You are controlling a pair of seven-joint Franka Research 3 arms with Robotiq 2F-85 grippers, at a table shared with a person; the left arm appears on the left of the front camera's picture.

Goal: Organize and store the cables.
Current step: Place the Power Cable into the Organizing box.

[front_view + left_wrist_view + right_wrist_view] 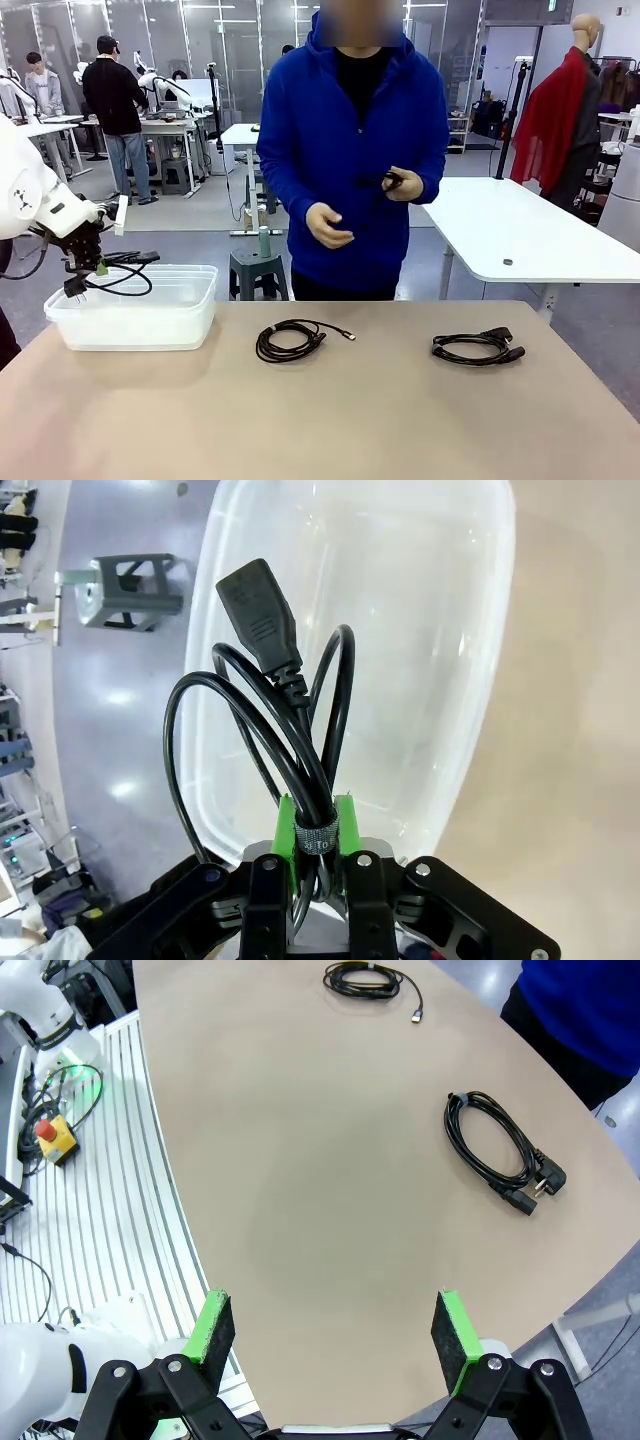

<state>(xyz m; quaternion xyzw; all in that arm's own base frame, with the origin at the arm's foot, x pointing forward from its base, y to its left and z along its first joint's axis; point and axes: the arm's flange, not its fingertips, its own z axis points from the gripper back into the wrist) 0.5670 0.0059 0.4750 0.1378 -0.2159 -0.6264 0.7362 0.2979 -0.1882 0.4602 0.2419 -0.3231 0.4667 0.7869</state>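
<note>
Left gripper: jaws pinched on held cable at its wrap band. Loops and black plug jut past fingertips, above clear bin. In front view this sits at left edge, mid-height.
Right gripper: jaws spread wide, nothing between, bare table beyond.
Thin coil at table centre. Thicker coil with plugs right of it, well apart.
Person's hand, upper centre, holds small dark item, too small to tell.

Lab hall: rows of white worktables, glass partitions, grey floor.
</note>
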